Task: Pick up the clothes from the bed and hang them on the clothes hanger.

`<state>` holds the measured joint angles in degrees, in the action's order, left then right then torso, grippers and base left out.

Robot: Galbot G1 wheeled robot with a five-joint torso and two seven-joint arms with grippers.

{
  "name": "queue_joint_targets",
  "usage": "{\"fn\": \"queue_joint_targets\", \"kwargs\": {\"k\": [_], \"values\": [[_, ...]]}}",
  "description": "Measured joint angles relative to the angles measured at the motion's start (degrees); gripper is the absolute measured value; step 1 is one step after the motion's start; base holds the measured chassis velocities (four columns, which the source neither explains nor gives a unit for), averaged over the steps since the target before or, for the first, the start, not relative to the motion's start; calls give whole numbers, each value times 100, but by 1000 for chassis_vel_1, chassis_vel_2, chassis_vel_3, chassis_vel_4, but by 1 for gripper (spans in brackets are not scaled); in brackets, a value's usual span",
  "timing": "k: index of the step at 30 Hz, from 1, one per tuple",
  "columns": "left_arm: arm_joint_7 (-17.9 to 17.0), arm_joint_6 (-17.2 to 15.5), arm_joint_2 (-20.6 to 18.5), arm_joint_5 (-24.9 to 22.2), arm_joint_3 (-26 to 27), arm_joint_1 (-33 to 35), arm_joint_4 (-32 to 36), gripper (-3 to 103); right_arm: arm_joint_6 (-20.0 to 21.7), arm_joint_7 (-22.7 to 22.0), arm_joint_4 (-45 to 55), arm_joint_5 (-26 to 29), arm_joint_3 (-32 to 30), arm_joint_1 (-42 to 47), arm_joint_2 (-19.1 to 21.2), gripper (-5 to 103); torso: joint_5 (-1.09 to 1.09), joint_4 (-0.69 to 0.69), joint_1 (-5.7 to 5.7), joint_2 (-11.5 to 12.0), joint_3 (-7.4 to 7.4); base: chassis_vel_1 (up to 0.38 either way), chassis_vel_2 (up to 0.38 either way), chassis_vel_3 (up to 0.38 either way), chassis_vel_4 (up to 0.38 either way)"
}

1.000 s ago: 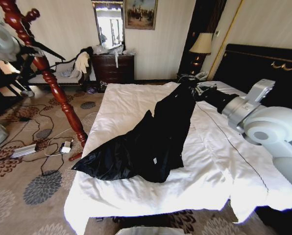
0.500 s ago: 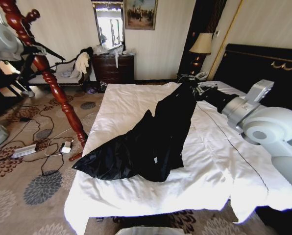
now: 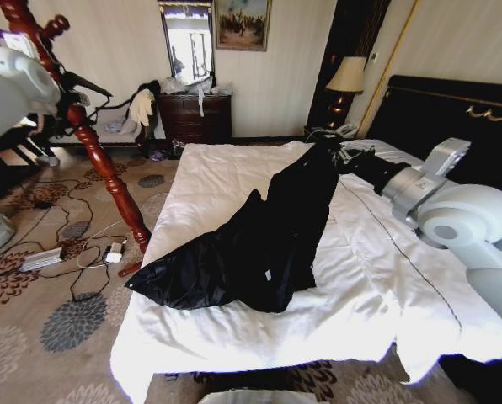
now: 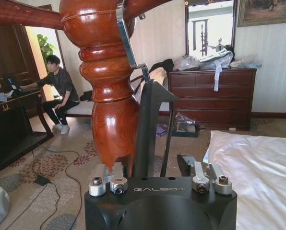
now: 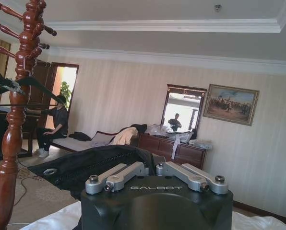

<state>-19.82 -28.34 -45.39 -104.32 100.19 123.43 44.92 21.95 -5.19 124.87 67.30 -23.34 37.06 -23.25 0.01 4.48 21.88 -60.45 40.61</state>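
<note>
One big white bed (image 3: 377,278) takes up most of the room, and the black coat (image 3: 259,244) lies across it. The top end of the coat is lifted up near the far side, and the wide bottom end spills over the bed's near left edge.

Next in size is the wooden coat stand (image 3: 99,160), tall, red-brown and shiny, standing on the carpet beside the bed.

The coat looks soft and floppy, and a bit slippery because the cloth shines. It will sag and swing when it is lifted, and the long tail will drag on the duvet. It is probably not heavy, but it is long. The best place to hold it is the thick part at the collar, where the cloth bunches up.

The right end effector (image 5: 155,173) is at that top end, and its fingers look pinched on the dark cloth, though the cloth hides the tips.

The left end effector (image 4: 157,179) is up by the stand's pole, and its fingers are apart.
</note>
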Motion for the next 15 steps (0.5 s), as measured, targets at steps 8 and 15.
{"fn": "queue_joint_targets", "kwargs": {"k": [8, 15], "values": [[-26, 181, 35, 114, 5, 96, -35, 21, -7, -7, 5, -69, 31, 20, -69, 0, -2, 1, 0, 0, 0, 0, 0, 0, 0], [-16, 316, 165, 239, 3, 77, 110, 16, -8, -51, 7, -98, 63, 28, -91, 0, -3, 0, 0, 0, 0, 0, 0, 0, 0]]}}
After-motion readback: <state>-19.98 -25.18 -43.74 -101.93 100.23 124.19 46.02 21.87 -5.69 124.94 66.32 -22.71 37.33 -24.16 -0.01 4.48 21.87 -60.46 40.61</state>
